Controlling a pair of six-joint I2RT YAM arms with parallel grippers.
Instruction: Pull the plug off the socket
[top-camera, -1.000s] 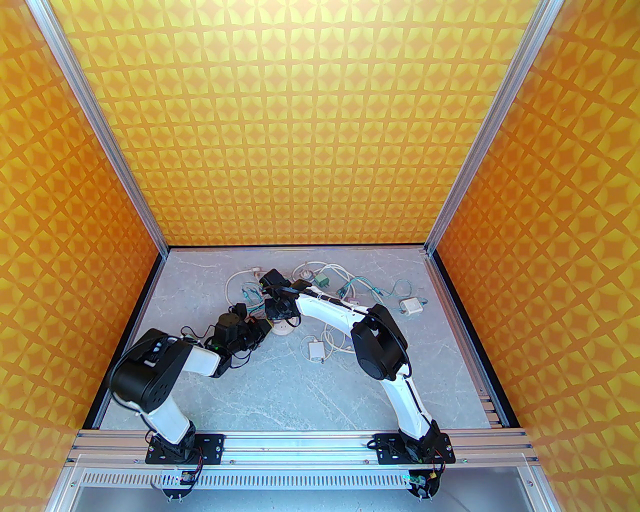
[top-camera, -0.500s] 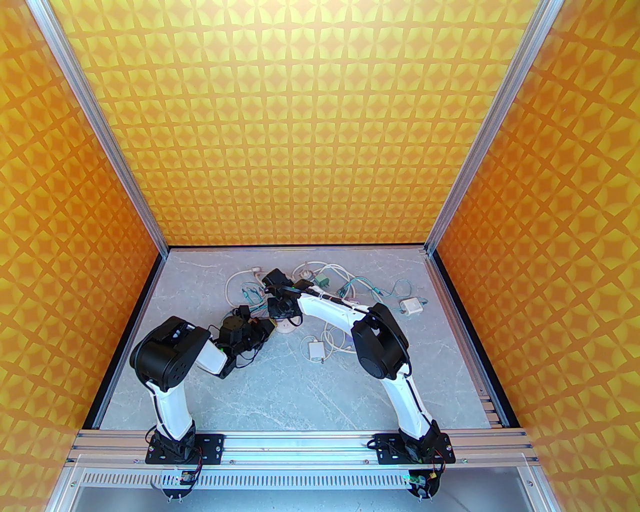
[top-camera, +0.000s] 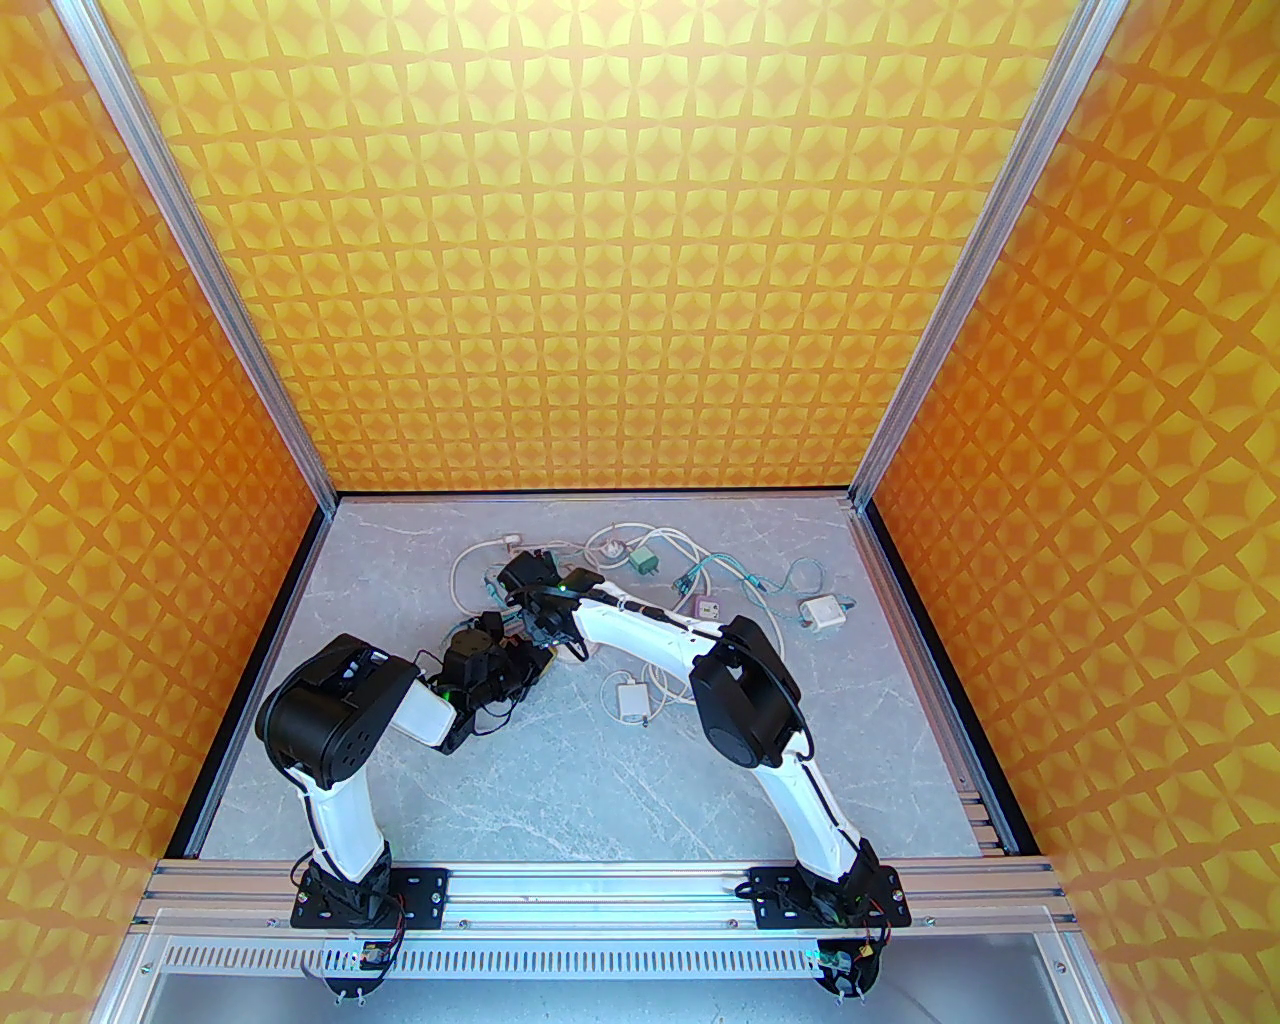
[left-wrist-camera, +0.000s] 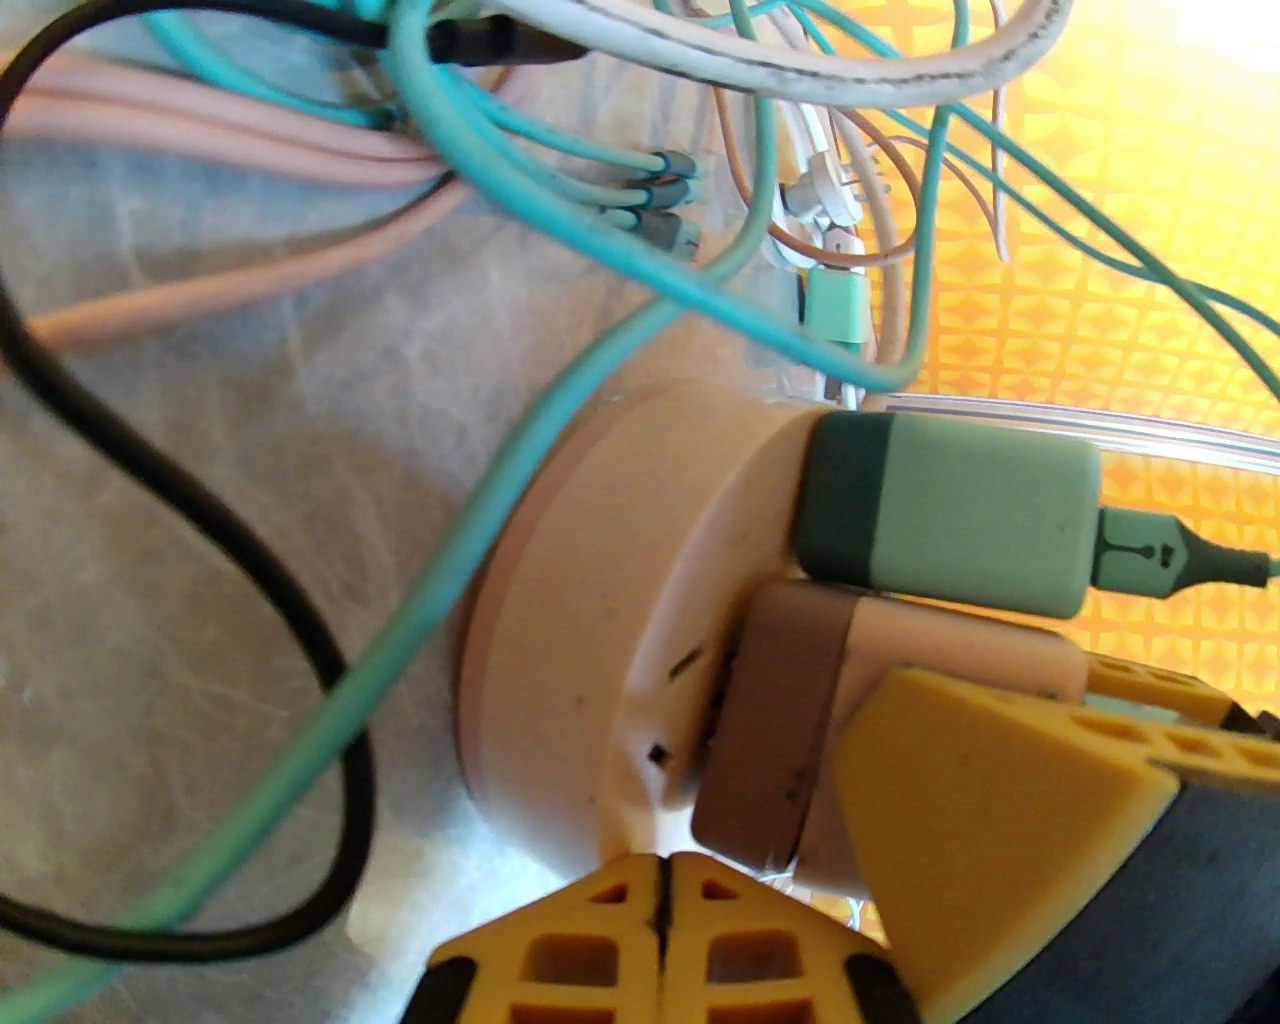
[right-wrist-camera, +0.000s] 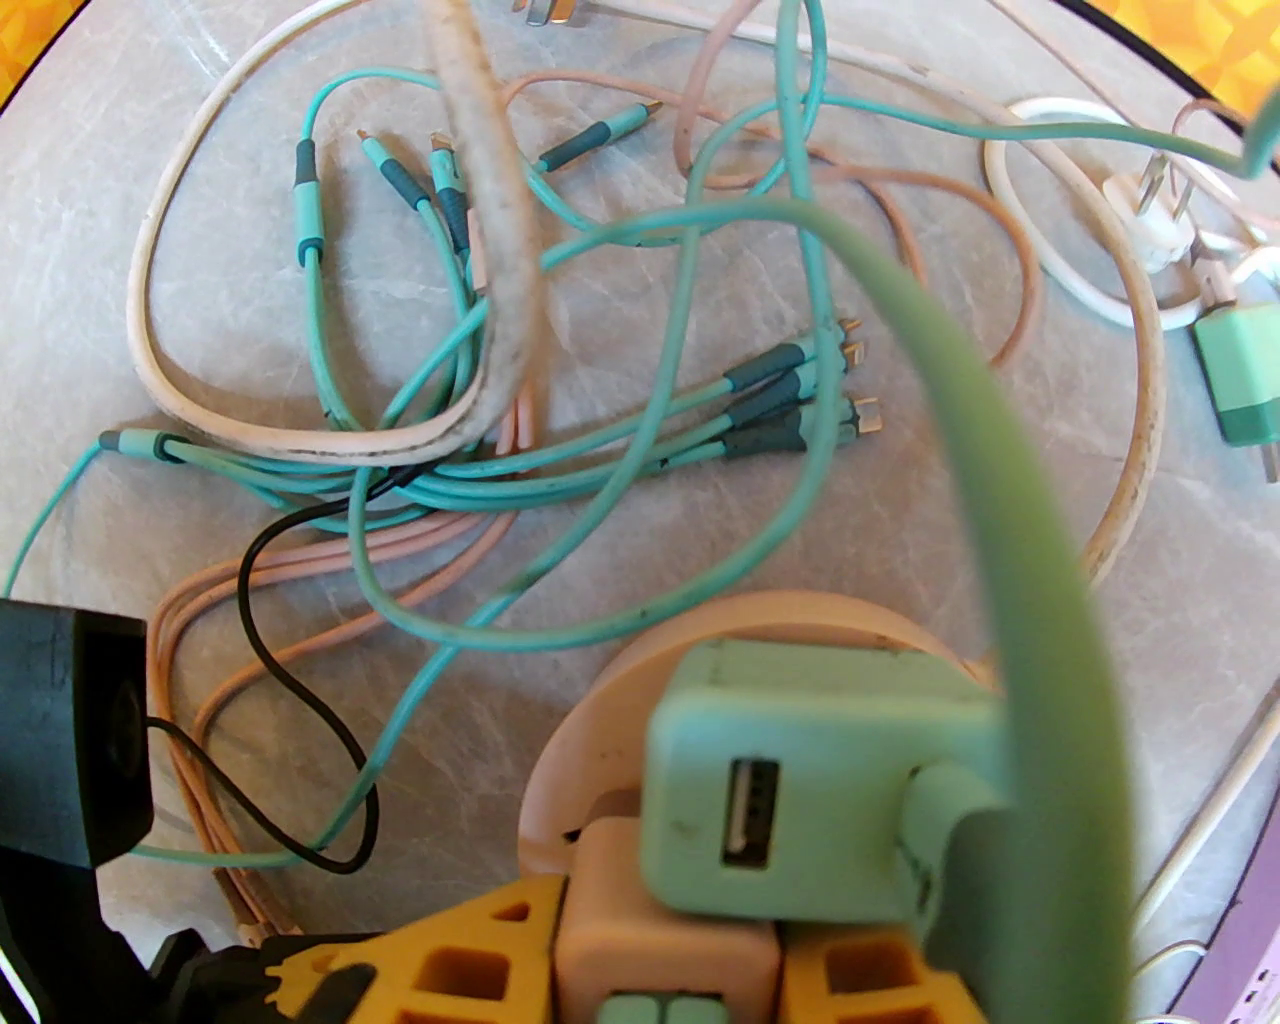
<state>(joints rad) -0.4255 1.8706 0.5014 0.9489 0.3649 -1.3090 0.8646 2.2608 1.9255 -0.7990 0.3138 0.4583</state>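
Pull step, I'd say: right gripper (right-wrist-camera: 670, 955) clamped on the boxy pale-pink plastic plug (left-wrist-camera: 780, 720), seated in the round pink plastic socket (left-wrist-camera: 590, 620) mid-table; left gripper (left-wrist-camera: 660, 930), fingers together, sits against the socket's rim. Next: straight pull.

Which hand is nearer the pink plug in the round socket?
Right. The right hand straddles the pink plug, a finger on each side; the left hand, shut, sits at the round socket edge just beside it.

Tangled cables (right-wrist-camera: 560, 480) crowd beyond the socket (left-wrist-camera: 580, 620); the near table (top-camera: 620, 780) lies open.
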